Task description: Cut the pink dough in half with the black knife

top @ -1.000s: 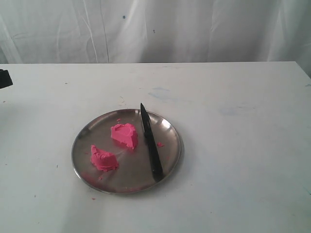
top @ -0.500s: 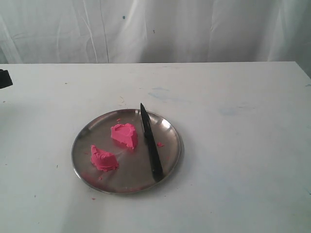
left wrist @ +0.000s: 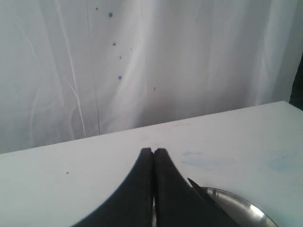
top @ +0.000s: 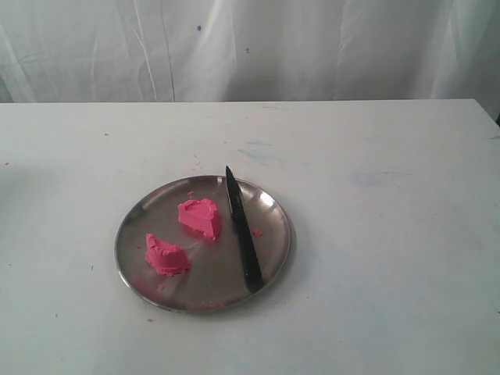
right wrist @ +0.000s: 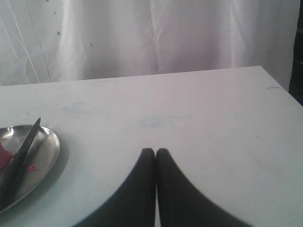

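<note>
The pink dough lies in two rough chunks on a round steel plate (top: 141, 215): one chunk (top: 201, 218) near the middle, the other (top: 166, 255) toward the front left. The black knife (top: 243, 232) rests on the plate right of the chunks, its tip pointing to the far rim. No gripper shows in the exterior view. In the left wrist view my left gripper (left wrist: 153, 151) is shut and empty, with the knife tip (left wrist: 196, 185) and the plate rim (left wrist: 239, 202) beside it. My right gripper (right wrist: 155, 151) is shut and empty above bare table, the plate (right wrist: 47, 151) and the knife (right wrist: 23, 149) off to one side.
Tiny pink crumbs (top: 256, 232) lie on the plate and one sits on the table (top: 150, 319) in front of it. A white curtain (top: 250, 47) hangs behind the white table (top: 375, 234). The table's right edge shows in the right wrist view.
A dark arm part at the exterior view's left edge has gone out of view. The dough, knife and plate have not moved.
</note>
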Tool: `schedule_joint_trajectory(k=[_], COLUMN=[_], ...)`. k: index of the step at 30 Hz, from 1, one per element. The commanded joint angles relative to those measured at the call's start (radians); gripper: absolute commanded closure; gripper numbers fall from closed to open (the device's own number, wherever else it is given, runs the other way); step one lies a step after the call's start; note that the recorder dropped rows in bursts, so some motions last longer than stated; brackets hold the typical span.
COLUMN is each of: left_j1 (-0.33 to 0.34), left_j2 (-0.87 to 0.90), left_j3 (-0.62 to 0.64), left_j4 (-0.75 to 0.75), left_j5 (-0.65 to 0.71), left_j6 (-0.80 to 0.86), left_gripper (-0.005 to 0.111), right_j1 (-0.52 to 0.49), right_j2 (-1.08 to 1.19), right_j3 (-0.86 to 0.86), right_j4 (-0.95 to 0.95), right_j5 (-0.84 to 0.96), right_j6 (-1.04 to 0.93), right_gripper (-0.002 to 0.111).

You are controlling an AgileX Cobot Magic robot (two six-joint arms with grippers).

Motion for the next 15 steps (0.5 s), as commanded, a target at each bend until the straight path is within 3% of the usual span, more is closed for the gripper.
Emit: schedule_joint_trajectory(k=[1,3,7,9,11,15], left_j1=[0.004,0.004,0.002,-0.007,-0.027,-0.073], left_j2=[-0.054,-0.071,-0.087,-0.096,-0.118,-0.182], left_j3=[0.007,0.023,0.082,0.127,0.174,0.245], left_j4=[0.023,-0.093,-0.841,-1.136,-1.287,-1.541], left_j5=[-0.011,0.002,-0.042,-0.117,-0.114,0.112], left_j6=[-0.001,0.157,1.138,1.461,1.571,1.672], left_gripper=[0.107,0.107,0.107,0.107,0.107,0.107], right_j1=[-0.005,-0.005,-0.005,-0.005,-0.005,-0.005], right_j2=[-0.006,-0.006,-0.006,-0.006,-0.006,-0.006], right_j3=[0.005,0.005,0.005,0.005,0.005,0.005], right_j4=[0.002,0.002,0.002,0.002,0.002,0.002], right_j5=[-0.005,-0.005,-0.003,-0.003,-0.003,-0.003], right_j6=[-0.004,-0.004,-0.004,-0.004,-0.004,-0.004], right_gripper=[0.108,0.108,0.108,0.108,0.108,0.108])
